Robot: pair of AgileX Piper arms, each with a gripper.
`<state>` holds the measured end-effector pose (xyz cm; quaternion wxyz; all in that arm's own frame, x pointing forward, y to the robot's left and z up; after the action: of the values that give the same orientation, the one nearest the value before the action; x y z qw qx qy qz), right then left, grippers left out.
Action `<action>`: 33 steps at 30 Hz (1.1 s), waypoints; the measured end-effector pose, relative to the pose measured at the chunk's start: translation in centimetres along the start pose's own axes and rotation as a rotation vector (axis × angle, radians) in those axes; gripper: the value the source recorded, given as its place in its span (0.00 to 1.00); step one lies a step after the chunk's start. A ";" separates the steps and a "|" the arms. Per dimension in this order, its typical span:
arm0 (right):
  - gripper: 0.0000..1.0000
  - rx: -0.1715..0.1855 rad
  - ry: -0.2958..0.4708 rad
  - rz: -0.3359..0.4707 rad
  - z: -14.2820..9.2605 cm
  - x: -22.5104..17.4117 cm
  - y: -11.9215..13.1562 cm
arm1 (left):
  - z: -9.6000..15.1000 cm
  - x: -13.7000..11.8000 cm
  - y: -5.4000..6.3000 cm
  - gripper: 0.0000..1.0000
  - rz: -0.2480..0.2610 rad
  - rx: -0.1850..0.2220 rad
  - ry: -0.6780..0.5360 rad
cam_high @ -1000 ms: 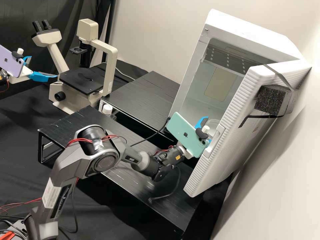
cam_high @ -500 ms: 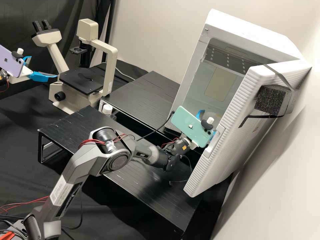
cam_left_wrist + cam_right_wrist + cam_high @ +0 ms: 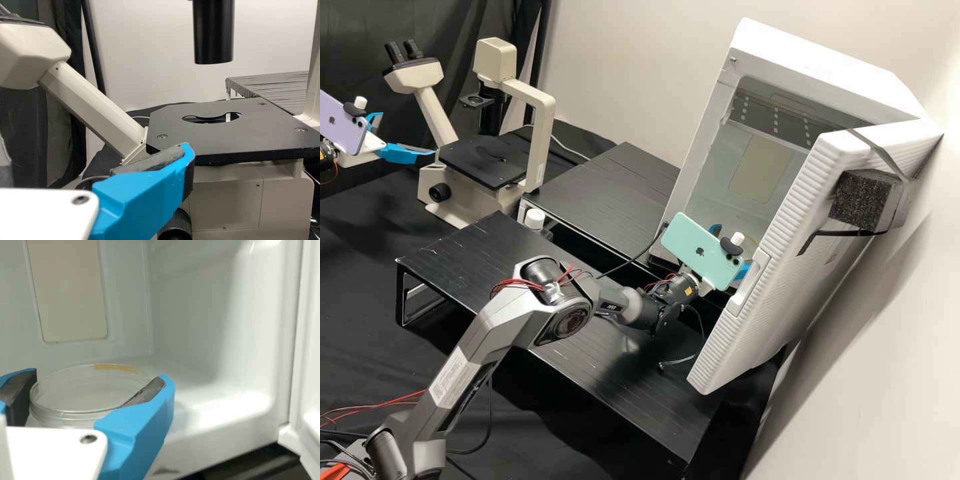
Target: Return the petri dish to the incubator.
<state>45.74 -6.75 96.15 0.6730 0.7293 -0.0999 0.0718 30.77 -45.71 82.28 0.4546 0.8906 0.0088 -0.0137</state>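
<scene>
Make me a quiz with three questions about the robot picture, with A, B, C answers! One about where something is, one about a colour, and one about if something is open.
1. Where is the round dish?
A) On the microscope
B) Between two fingers
C) On the floor

2. What colour are those fingers?
A) Blue
B) Red
C) Yellow

3. How is the door of the white box?
A) Shut
B) Missing
C) Open

Right letters:
1: B, the right wrist view shows a finger on either side of the dish.
2: A, their outsides are bright blue, with dark pads on the inside.
3: C, the high view looks past the door into the box.
</scene>
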 end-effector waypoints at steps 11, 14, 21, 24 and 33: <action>0.00 -0.014 0.009 -0.017 -0.4 1.1 -0.5 | 0.0 0.0 0.0 1.00 0.000 0.000 0.000; 0.00 -0.019 0.010 -0.020 -0.4 1.3 -0.7 | 0.0 0.0 0.0 1.00 0.000 0.000 0.000; 1.00 -0.034 0.018 -0.028 -0.4 1.5 -0.8 | 0.0 0.0 0.0 1.00 0.000 0.000 0.000; 1.00 -0.034 0.013 -0.039 -0.6 1.6 -1.1 | 0.0 0.0 0.0 1.00 0.000 0.000 0.000; 1.00 -0.039 0.017 -0.042 -0.7 1.6 -1.2 | 0.0 0.0 0.0 1.00 0.000 0.000 0.000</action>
<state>47.61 -6.03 95.39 0.6892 0.7175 -0.0800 0.0619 30.77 -45.71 82.28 0.4546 0.8906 0.0088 -0.0137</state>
